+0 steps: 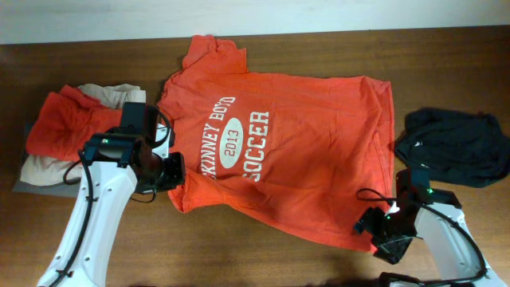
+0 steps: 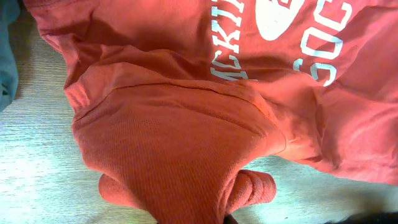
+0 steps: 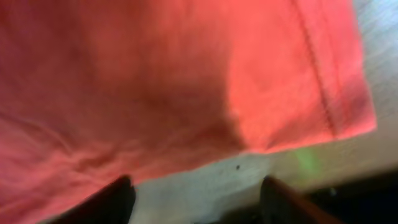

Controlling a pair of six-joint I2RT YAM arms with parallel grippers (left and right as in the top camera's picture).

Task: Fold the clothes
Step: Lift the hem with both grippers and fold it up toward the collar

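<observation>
Left gripper point(image 1: 177, 171) clamped shut on a bunched ribbed sleeve point(image 2: 180, 162) of the orange T-shirt point(image 1: 311, 151); rest spreads flat ahead on the wood-grain table point(image 2: 37, 186). Right gripper point(image 3: 196, 186) open, empty, stitched hem corner point(image 3: 336, 106) just past its fingertips.
</observation>
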